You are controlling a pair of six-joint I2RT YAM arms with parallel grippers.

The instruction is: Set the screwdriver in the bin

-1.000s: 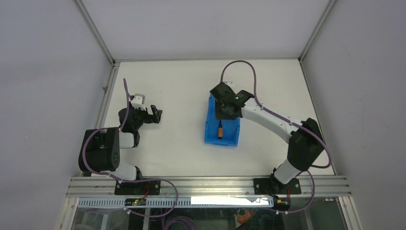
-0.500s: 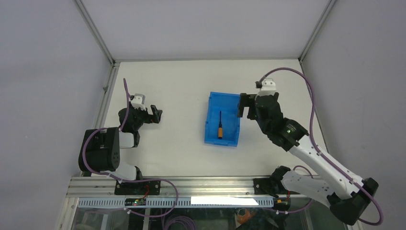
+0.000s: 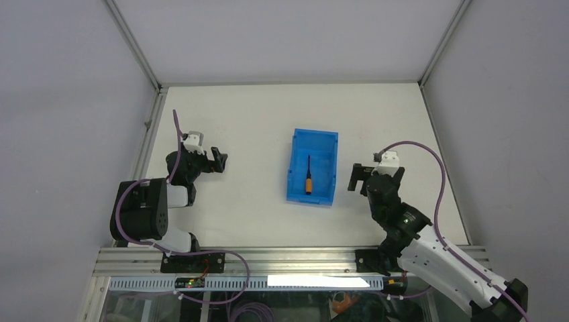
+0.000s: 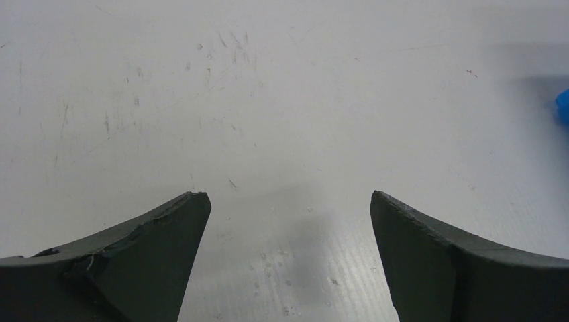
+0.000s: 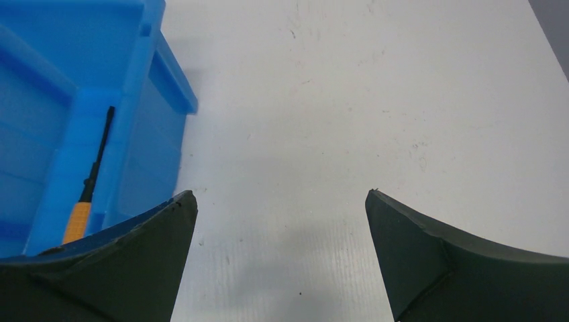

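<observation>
Though slim, screwdriver [image 3: 308,176] in plastic bin [image 3: 315,135]

The bin [image 3: 323,168] is bright blue, the screwdriver [image 3: 308,176] has an orange handle, black collar and dark shaft, and the table [image 3: 235,121] is white with faint grey scuffs.

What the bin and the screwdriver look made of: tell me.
Bin: seemingly moulded plastic, uniform bright blue with a slight sheen. Screwdriver: orange handle probably plastic or rubber; slim dark shaft likely metal, too small to confirm.
</observation>
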